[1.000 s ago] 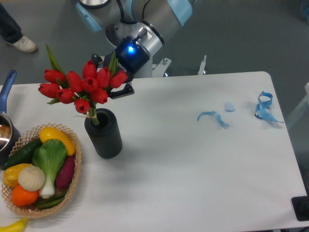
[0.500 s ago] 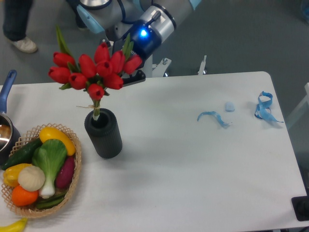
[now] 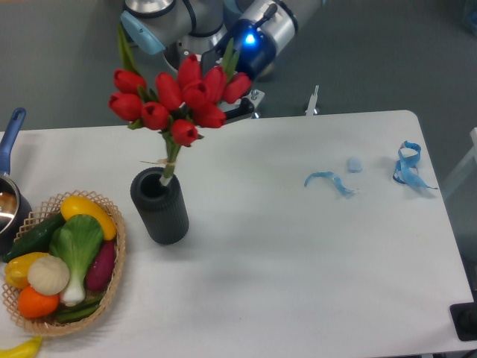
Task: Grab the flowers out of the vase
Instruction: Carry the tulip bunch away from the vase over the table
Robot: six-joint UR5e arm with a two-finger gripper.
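In the fixed camera view the red tulip bunch (image 3: 179, 101) hangs lifted above the dark grey vase (image 3: 159, 206), its stem tip just at the vase mouth; the pincer (image 3: 237, 112) sits at about 3 o'clock of the blooms, largely hidden behind them; whether it pinches them I cannot tell; the vase stands on the white tabletop (image 3: 298, 261), a wicker vegetable basket (image 3: 112, 287) at its 8 o'clock.
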